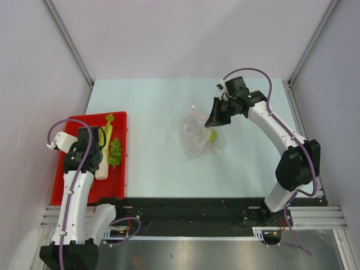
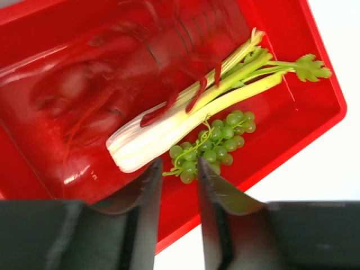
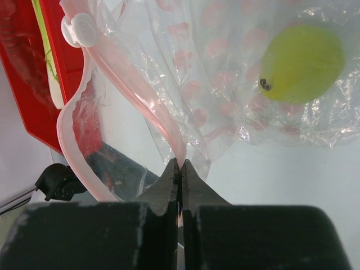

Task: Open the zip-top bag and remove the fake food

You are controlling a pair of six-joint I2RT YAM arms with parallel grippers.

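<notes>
The zip-top bag (image 1: 198,135) is seen on the pale desk (image 1: 152,169), right of the middle and well apart from the red tray (image 1: 119,185) at the left edge. The bag is crumpled, clear with pink spots, and its mouth is held apart, the pink-red zip strip curving in a loop with a white slider (image 3: 79,29) at one end. The right fingers (image 3: 180,169) are pressed fully together on the bag's edge at the pink strip, with the plastic pinched between them. Inside the bag, on its right side, a yellow-green pear (image 3: 301,62) is seen through the plastic.

The other fake food is found in the tray. The pale stalk vegetable (image 2: 197,107) is laid lengthwise, with its green leaves towards the far end. The green grape bunch (image 2: 211,146) is placed just to its right, touching the stalk. The red lobster (image 2: 112,73) is laid on the stalk's left, with some of its thin legs draped across the stalk; in the top view it is hidden by the left arm.

The left fingers (image 2: 153,183) are held above the tray's middle, parted by a narrow gap, and nothing is gripped between them.
</notes>
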